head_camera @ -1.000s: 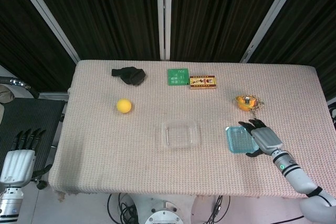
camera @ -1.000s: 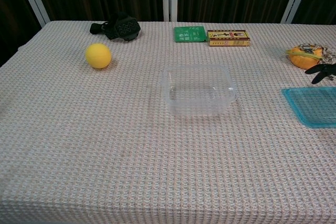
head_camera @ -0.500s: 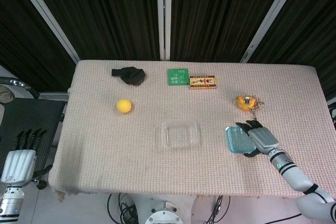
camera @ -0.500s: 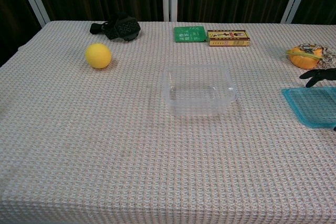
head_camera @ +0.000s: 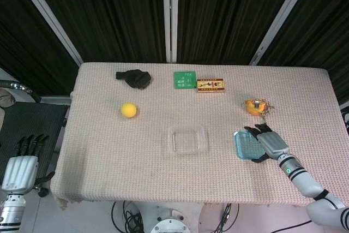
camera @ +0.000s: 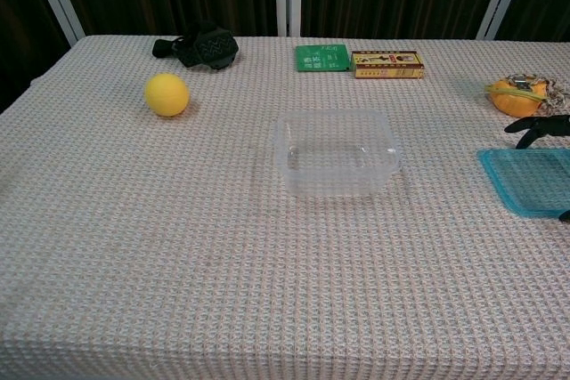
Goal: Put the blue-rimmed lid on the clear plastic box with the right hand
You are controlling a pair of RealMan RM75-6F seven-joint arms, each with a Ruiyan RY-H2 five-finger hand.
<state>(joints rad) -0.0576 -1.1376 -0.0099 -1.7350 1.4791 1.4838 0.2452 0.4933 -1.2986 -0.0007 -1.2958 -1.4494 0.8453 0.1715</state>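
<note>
The clear plastic box (head_camera: pixel 188 139) stands open-topped at the table's middle, also seen in the chest view (camera: pixel 337 150). The blue-rimmed lid (head_camera: pixel 245 145) lies flat on the cloth to its right (camera: pixel 524 181). My right hand (head_camera: pixel 269 142) hovers over the lid's right part, with dark fingers (camera: pixel 537 125) past its far edge and the thumb near its front edge. The lid still looks flat on the table, and no firm grip shows. My left hand (head_camera: pixel 20 165) hangs beside the table's left edge, fingers straight and apart, holding nothing.
A yellow ball (head_camera: pixel 128 109) and a black bundle (head_camera: pixel 134 78) sit at the back left. A green packet (head_camera: pixel 185 79) and a red-yellow box (head_camera: pixel 210 85) lie at the back middle. An orange object with a chain (head_camera: pixel 255 106) sits just behind the lid.
My right hand has slid a little to the left, further over the lid. The lid, the box and the left hand have not moved.
</note>
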